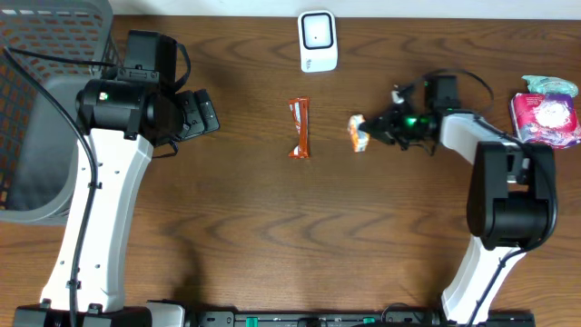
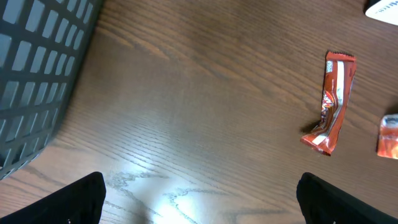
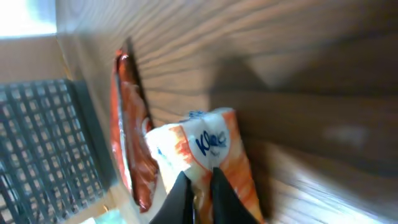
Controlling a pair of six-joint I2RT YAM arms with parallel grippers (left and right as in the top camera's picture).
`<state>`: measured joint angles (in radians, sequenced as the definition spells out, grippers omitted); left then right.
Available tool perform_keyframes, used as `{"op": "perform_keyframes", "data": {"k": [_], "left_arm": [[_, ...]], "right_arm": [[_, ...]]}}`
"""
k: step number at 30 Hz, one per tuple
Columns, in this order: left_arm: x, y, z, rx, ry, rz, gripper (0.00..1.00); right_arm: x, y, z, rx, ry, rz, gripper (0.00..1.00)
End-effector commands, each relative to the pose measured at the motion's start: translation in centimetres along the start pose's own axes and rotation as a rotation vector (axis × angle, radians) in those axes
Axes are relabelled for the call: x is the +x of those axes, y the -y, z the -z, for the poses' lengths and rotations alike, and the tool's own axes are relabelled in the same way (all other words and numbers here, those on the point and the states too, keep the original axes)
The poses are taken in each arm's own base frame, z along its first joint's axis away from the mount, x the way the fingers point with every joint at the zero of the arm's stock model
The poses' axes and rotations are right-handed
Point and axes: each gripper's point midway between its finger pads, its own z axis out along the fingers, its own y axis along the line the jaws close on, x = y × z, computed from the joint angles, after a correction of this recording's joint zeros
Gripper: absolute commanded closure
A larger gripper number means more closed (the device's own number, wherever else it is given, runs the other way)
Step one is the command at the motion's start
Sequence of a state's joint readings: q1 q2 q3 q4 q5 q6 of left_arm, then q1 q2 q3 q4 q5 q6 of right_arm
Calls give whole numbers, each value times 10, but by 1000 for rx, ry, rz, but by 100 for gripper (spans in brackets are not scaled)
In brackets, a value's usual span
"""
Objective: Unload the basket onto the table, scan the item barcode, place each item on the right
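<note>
My right gripper is clamped on the orange-white packet, lower centre of frame, seemingly by its end. Light, crinkly, slippery film; I'd hold the seam. My left gripper is spread wide.

Overhead straight down, wrist views close, all sharing red wrapper

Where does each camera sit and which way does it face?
Overhead: above the table, facing straight down; both arms, scanner, red bar.
Left wrist: on the left arm, facing down; open left end effector, basket, bar.
Right wrist: on the right arm, facing low across the table; right end effector pinching orange packet.
Shared: red bar in all three.
</note>
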<state>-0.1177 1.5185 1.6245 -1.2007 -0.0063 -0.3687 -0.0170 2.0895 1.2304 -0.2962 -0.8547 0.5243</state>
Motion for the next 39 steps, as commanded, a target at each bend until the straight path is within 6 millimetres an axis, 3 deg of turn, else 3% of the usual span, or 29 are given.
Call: {"op": "perform_keyframes", "data": {"k": [1, 3, 5, 12, 17, 19, 24, 29, 36, 39], "left_arm": [[-1, -3, 3, -8, 10, -2, 2], [-1, -3, 3, -7, 10, -2, 2], [-1, -3, 3, -8, 10, -2, 2], [-1, -3, 3, -7, 10, -2, 2], [-1, -3, 3, -8, 10, -2, 2], [-1, -3, 3, -8, 10, -2, 2], [-1, -3, 3, -8, 10, -2, 2], [-1, -3, 3, -8, 10, -2, 2], [-1, -3, 3, -8, 10, -2, 2], [-1, -3, 3, -8, 10, -2, 2]], "right_arm": [[-7, 20, 19, 85, 55, -35, 78], [-8, 24, 26, 113, 58, -31, 59], [-7, 22, 33, 133, 58, -26, 47], [-4, 0, 62, 271, 111, 64, 46], [-2, -12, 70, 365, 164, 127, 30], [-3, -11, 68, 405, 178, 142, 30], [-9, 14, 69, 559, 226, 125, 34], [-12, 35, 53, 577, 196, 123, 41], [-5, 49, 1, 396, 50, 190, 51], [-4, 49, -4, 319, 29, 168, 64]]}}
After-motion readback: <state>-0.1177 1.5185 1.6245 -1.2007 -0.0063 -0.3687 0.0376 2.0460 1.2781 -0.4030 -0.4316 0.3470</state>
